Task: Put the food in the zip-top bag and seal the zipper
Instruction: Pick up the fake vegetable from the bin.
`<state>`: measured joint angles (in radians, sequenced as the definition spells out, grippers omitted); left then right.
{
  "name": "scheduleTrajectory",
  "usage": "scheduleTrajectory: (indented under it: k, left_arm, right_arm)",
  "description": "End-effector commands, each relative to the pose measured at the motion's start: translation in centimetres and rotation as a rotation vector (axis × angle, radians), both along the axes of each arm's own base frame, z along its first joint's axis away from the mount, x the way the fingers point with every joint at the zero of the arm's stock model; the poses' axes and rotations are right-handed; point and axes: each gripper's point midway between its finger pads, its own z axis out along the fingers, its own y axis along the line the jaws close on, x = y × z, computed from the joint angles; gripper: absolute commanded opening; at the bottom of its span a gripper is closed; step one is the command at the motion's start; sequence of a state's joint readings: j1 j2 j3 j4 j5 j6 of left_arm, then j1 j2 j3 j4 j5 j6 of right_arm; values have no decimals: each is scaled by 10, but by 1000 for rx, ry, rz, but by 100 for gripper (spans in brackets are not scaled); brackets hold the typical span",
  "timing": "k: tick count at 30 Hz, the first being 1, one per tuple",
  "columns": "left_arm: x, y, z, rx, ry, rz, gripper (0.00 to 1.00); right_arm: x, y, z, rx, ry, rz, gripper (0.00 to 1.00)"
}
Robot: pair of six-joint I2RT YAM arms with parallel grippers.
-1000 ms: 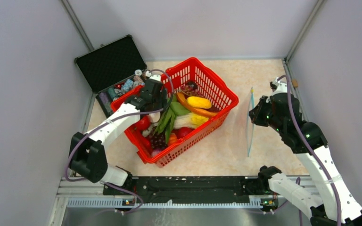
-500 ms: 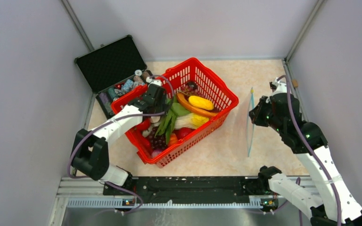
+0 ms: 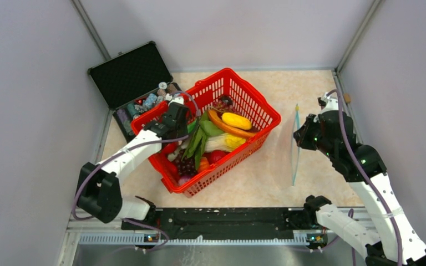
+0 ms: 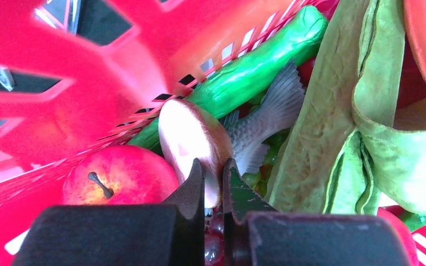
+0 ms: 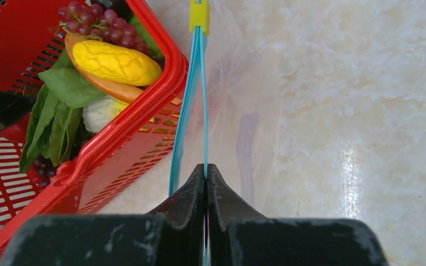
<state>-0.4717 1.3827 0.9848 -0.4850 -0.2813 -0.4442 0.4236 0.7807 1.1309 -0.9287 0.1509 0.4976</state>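
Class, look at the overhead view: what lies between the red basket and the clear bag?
Only a strip of bare tabletop. In the top view the basket and the bag stand apart, with nothing between them.

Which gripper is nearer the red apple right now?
Left. The left gripper sits inside the basket just beside the apple, pinching the mushroom; the right gripper holds the zip-top bag outside the basket.
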Motion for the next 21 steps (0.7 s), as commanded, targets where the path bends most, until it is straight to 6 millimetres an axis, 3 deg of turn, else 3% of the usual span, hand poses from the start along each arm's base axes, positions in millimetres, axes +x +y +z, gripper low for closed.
scheduleTrajectory:
  k: [1,14,17,21]
  left_arm:
    - [-2,8,22,-17,-72,19,0]
    - [-19,-18,131,-241,-384,-176,0]
    - [-28,-32,162,-313,-459,-274,0]
    - [-52,-65,208,-478,-530,-469,0]
  right_arm:
    - [0,4,14,19,-45,23,0]
    - [2,5,12,35,-43,11,0]
    - [3,6,16,45,-51,7,0]
    - [5,7,18,50,-46,-4,0]
